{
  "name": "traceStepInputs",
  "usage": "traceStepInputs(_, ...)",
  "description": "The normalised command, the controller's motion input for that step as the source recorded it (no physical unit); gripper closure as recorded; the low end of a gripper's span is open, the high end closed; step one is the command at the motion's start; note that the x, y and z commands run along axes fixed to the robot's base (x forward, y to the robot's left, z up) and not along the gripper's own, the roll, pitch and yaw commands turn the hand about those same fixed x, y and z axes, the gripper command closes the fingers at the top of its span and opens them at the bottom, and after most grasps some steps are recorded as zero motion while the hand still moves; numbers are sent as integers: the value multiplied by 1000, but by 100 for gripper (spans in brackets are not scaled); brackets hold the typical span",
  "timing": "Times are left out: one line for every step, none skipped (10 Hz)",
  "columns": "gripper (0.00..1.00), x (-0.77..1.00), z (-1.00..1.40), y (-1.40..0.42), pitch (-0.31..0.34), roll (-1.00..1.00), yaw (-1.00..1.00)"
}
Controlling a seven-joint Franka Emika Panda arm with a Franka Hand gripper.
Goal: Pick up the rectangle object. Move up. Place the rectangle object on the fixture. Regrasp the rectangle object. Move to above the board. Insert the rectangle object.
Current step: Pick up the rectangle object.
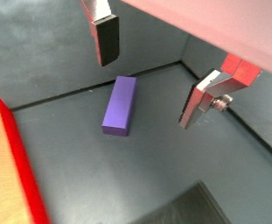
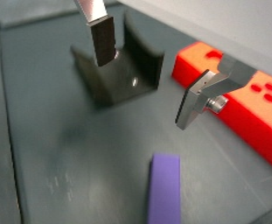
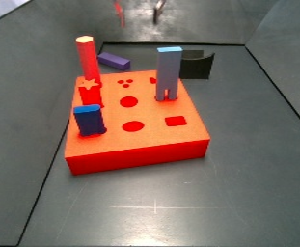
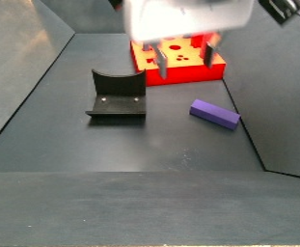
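A tall grey-blue post [image 3: 169, 74] with a light-blue top stands upright on the red slab, near its right edge. A red round peg [image 3: 85, 58] stands upright at the slab's back left corner. A short dark-blue block [image 3: 89, 120] stands by its front left corner. The floor [image 3: 242, 183] is dark grey.

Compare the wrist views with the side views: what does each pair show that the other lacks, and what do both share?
Only the wrist views show the tool clearly: fingers apart, empty, above the floor. Only a side view shows the pieces standing in the board: a red post, a grey-blue post and a dark-blue block. Both show the rectangle object lying flat on the floor, and the fixture.
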Motion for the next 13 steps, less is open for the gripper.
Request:
traceStepInputs(0, -331, -666, 0, -109, 37, 229)
traceStepInputs(0, -294, -731, 0, -123, 67, 260)
traceStepInputs(0, -137, -809, 31, -67, 87, 349)
traceStepInputs(0, -129, -851, 0, -69, 120, 374)
traceStepInputs(0, -71, -757, 0, -107, 94, 503)
traceStepInputs(0, -89, -794, 0, -114, 113, 537)
traceStepInputs(0, -103, -786, 0, -153, 51, 526)
traceStepInputs(0, -237, -646, -6, -176, 37, 426)
traceStepInputs(0, -274, -326, -129, -169, 0, 291)
traceStepInputs(0, -166, -131, -174, -166, 0, 274)
traceStepInputs(0, -180, -271, -80, -170, 0, 266)
traceStepInputs(0, -140, -306, 0, -151, 0, 214)
traceStepInputs(0, -106, -346, 0, -103, 0, 140)
